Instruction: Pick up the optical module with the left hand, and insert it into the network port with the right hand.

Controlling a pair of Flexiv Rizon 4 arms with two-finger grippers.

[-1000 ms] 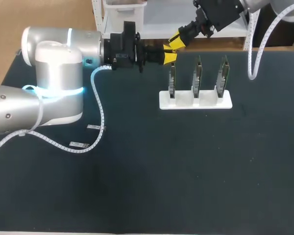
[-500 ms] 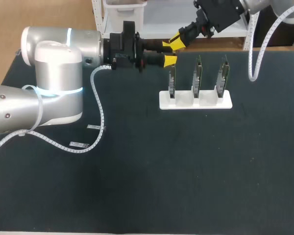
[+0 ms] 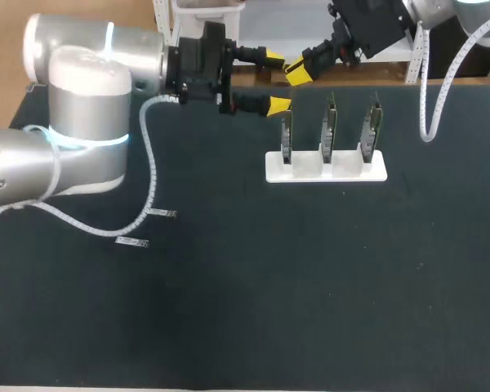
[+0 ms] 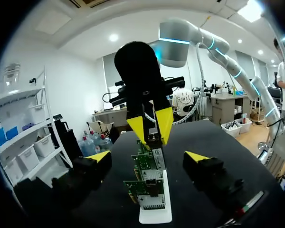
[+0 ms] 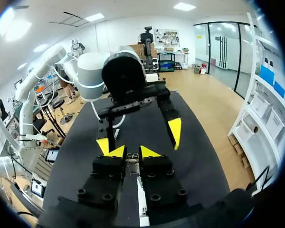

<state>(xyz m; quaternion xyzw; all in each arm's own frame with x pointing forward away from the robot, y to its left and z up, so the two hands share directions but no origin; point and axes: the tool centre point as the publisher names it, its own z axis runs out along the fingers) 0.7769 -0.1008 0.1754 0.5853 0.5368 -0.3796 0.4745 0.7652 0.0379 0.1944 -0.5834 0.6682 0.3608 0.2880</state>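
The optical module [image 5: 131,163] is a small silvery piece pinched between the yellow tips of my right gripper [image 5: 130,151], which is shut on it. In the head view that gripper [image 3: 298,72] hangs at the back of the table, above and just right of the leftmost of three upright circuit boards [image 3: 287,135] in a white stand [image 3: 327,169]. My left gripper [image 3: 276,80] stands wide open, with one finger on each side of the right gripper's tips and touching nothing. The left wrist view shows the module [image 4: 157,156] just over the boards [image 4: 147,185], between my left gripper's [image 4: 148,156] spread fingers.
Two small white labels [image 3: 159,213] [image 3: 132,242] lie on the dark table left of centre, beside the left arm's white cable [image 3: 151,180]. The other two boards [image 3: 330,131] [image 3: 374,129] stand further right in the stand.
My left gripper has gone from shut on the module to wide open, leaving the module in the right gripper. The left arm has shifted slightly toward the back.
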